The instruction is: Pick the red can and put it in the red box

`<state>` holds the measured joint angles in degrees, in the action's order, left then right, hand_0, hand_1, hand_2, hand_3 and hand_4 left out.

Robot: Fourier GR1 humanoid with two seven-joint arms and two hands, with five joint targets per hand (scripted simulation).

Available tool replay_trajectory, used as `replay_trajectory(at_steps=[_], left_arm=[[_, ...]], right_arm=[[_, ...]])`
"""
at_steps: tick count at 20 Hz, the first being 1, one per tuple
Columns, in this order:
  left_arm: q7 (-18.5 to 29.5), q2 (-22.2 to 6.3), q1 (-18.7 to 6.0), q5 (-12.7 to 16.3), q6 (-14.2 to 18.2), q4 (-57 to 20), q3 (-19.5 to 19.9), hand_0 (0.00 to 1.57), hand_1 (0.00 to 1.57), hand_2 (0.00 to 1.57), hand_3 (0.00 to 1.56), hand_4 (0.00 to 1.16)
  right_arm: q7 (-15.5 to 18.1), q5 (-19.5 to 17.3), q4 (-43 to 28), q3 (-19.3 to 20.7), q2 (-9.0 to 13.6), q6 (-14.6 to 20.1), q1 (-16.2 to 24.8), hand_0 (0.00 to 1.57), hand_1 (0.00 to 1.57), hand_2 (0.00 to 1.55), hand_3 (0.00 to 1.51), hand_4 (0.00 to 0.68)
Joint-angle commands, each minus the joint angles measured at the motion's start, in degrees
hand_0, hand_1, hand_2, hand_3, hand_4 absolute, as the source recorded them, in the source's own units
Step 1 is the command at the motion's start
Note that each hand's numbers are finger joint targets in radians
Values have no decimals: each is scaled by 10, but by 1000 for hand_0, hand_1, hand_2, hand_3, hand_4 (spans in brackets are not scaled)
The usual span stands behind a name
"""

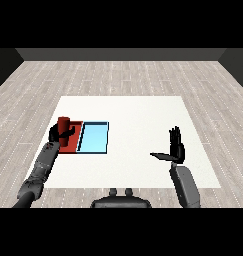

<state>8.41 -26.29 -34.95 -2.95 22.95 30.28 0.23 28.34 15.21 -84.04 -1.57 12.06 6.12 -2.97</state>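
Left hand (57, 134) curls round the upright red cylindrical can (64, 123), mid-left of frame.
Can over flat red tray (72, 144); right hand (176, 148) at mid-right, fingers straight, holding nothing.

Cans: one, a red can (63, 123)
Trays: two, a red tray (72, 145) and a light blue tray (94, 138)
Tables: one white table (138, 120)
Hands: two, left hand (59, 133) and right hand (176, 148)
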Motion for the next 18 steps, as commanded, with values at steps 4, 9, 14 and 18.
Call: replay_trajectory(at_steps=[4,9,14,18], left_arm=[[-17,1,-42,-48,25,-181,-6,333,333,454,328,723],[-22,2,-66,-23,1,-233,28,760,760,758,0,672],[-25,-4,-79,-69,-45,-265,-12,0,0,0,0,654],[-69,-32,-97,-104,-73,-289,-44,0,0,0,0,0]], right_arm=[[-8,-26,-50,-9,6,19,3,0,0,0,0,0],[22,-25,-40,-9,-4,8,2,0,0,0,0,0],[21,-2,-38,2,3,-19,23,0,0,0,0,0],[38,-15,-25,-3,-1,-22,8,0,0,0,0,0]])
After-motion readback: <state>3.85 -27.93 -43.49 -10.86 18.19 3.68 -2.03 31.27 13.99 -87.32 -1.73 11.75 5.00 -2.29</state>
